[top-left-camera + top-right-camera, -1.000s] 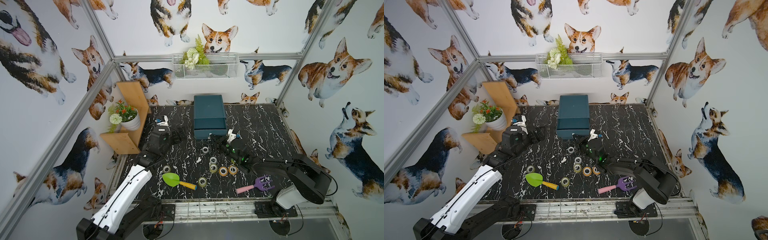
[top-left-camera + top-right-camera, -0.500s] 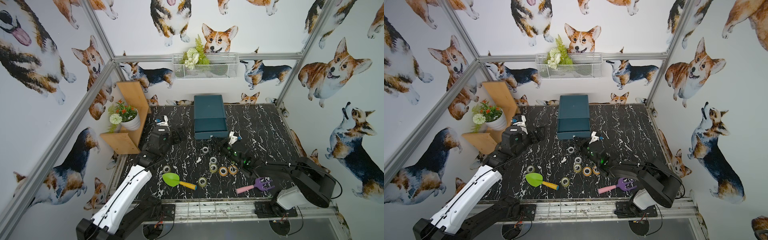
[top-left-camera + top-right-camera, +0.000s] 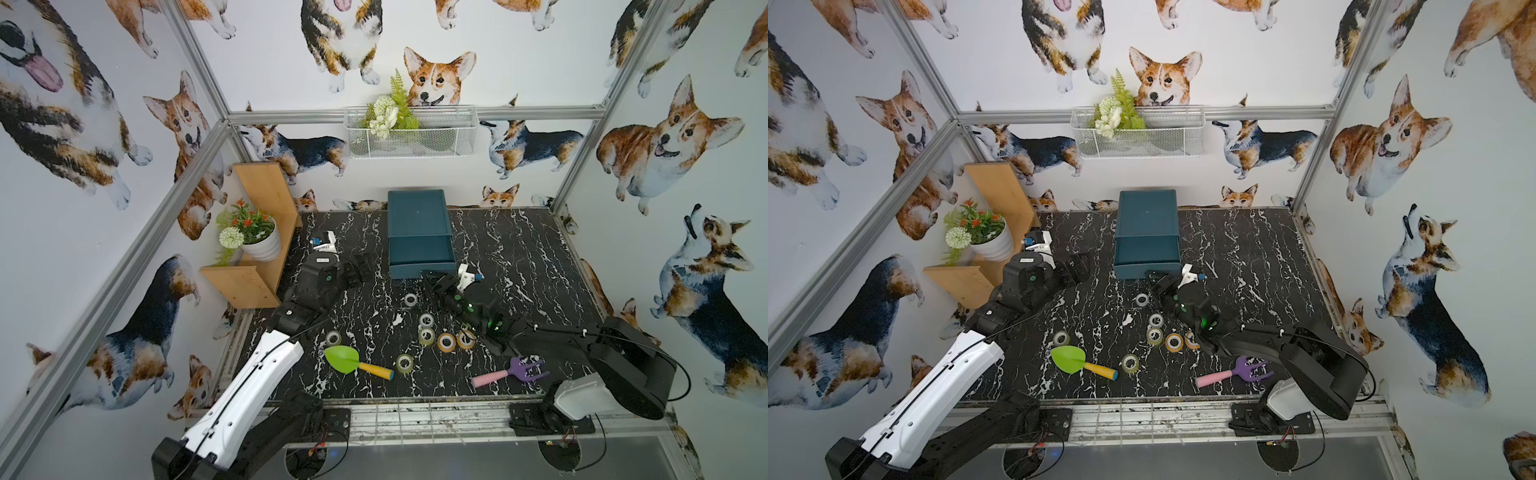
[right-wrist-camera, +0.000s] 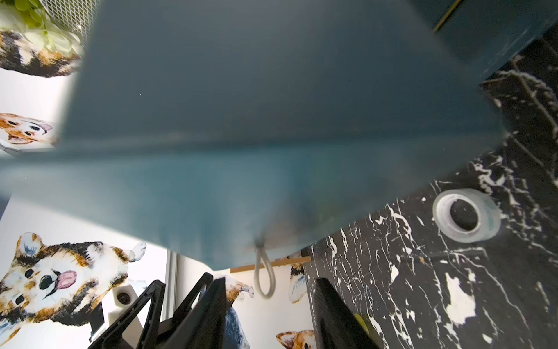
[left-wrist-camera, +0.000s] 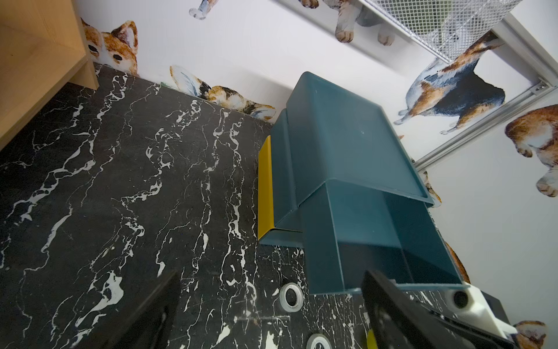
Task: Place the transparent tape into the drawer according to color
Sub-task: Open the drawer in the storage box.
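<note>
The teal drawer unit (image 3: pixel 417 224) (image 3: pixel 1147 224) stands at the back, its drawer (image 5: pixel 377 238) pulled out; I see no tape inside it. My right gripper (image 3: pixel 432 279) (image 4: pixel 268 314) is open at the drawer front, its jaws on either side of the grey pull loop (image 4: pixel 264 276) without touching it. Several transparent tape rolls lie on the black marble: a whitish one (image 3: pixel 410 299) (image 4: pixel 466 215) nearest the drawer, a yellow-green one (image 3: pixel 427 336) and an orange one (image 3: pixel 445 341). My left gripper (image 3: pixel 365 266) (image 5: pixel 265 317) hangs open and empty left of the drawer.
A green toy shovel (image 3: pixel 347 360) and a purple toy fork (image 3: pixel 517 371) lie near the front edge. A wooden shelf (image 3: pixel 257 249) with a potted plant stands at the left wall. A wire basket (image 3: pixel 409 133) hangs on the back wall.
My right gripper's jaws have opened and let go of the drawer's pull loop. The left arm has not moved.
</note>
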Action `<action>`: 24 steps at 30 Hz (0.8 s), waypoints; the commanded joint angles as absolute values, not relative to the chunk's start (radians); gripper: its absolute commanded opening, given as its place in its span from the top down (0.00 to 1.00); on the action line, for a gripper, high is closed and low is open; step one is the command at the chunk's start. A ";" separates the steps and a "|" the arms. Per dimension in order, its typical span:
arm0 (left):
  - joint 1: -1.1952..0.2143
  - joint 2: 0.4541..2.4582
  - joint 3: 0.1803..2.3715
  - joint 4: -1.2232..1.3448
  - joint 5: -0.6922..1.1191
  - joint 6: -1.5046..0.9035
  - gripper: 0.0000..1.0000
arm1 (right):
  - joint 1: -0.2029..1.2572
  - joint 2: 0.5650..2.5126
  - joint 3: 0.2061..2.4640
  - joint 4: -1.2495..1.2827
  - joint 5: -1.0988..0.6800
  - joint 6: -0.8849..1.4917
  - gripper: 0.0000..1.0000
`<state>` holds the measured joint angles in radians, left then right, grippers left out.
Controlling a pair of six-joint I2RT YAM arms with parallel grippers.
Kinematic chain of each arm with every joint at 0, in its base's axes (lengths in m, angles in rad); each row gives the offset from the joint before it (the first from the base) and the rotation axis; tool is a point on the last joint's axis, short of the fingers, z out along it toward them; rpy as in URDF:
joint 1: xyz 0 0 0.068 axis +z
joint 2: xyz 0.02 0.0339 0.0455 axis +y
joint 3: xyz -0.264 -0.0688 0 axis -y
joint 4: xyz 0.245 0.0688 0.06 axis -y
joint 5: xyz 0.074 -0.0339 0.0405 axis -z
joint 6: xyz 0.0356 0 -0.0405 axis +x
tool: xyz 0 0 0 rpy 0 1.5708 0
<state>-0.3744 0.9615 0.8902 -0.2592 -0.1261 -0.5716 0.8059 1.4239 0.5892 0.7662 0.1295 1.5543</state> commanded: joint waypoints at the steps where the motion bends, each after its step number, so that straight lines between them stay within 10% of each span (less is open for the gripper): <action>1: -0.375 0.954 0.897 -0.255 -0.129 -0.558 0.01 | 0.821 1.403 0.578 0.690 0.126 1.532 0.42; 24: -0.417 0.959 0.911 -0.260 -0.125 -0.554 0.00 | 0.661 0.910 0.491 -0.120 0.001 1.026 0.40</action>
<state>-0.4126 0.9634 0.9028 -0.2619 -0.1265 -0.5709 0.6785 0.9527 0.4721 0.0883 -0.0326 1.1847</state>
